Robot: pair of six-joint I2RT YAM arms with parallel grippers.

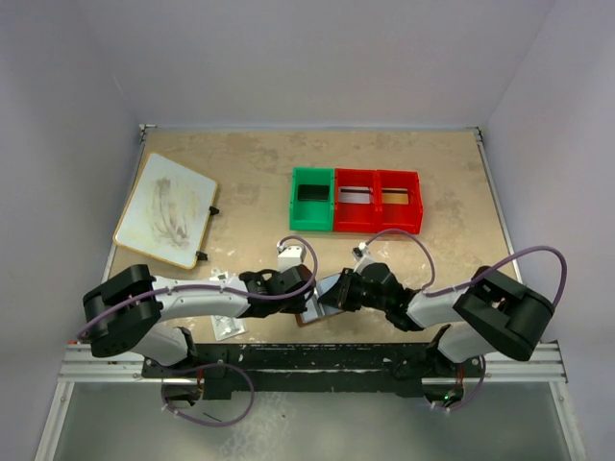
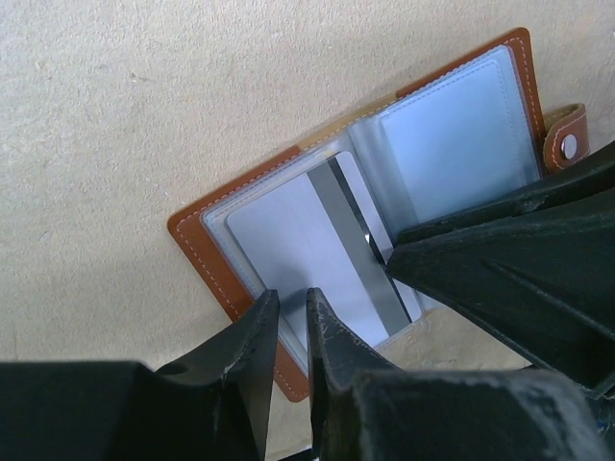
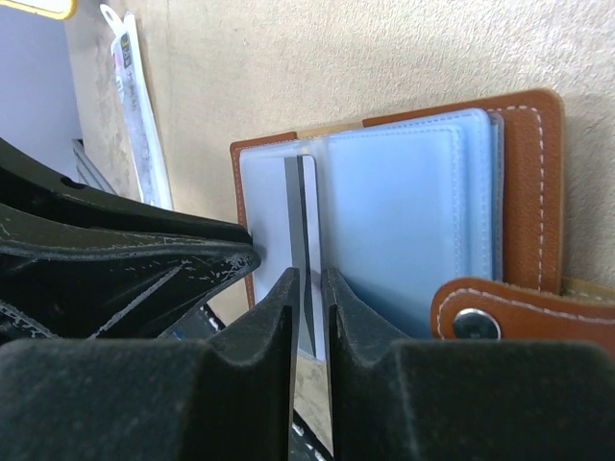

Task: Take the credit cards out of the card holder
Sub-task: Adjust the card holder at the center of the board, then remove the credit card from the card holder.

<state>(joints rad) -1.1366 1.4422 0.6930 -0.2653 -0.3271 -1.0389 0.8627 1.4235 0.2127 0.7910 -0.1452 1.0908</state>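
In the overhead view both wrists hide the fingertips and most of the card holder, and in the wrist views black fingers cut off the holder's near edge. The right pincer (image 3: 309, 280) stands a thin slit apart. Its tips are at the dark stripe of a silvery-grey credit card (image 2: 317, 240), but I cannot tell whether it clamps the card. The left pincer (image 2: 293, 300) is just as narrow, its tips over the holder's left end, and its grip is likewise unclear. The card lies flat against the cloudy bluish plastic sleeves of the card holder (image 2: 452, 125). The holder is stitched brown leather with a snap tab (image 3: 480, 322), spread open at the middle of the desk's (image 1: 250, 168) near edge. A clear packet (image 1: 226, 327) lies to its left. A green bin (image 1: 312, 223) and two red bins (image 1: 377, 226) sit towards the far edge.
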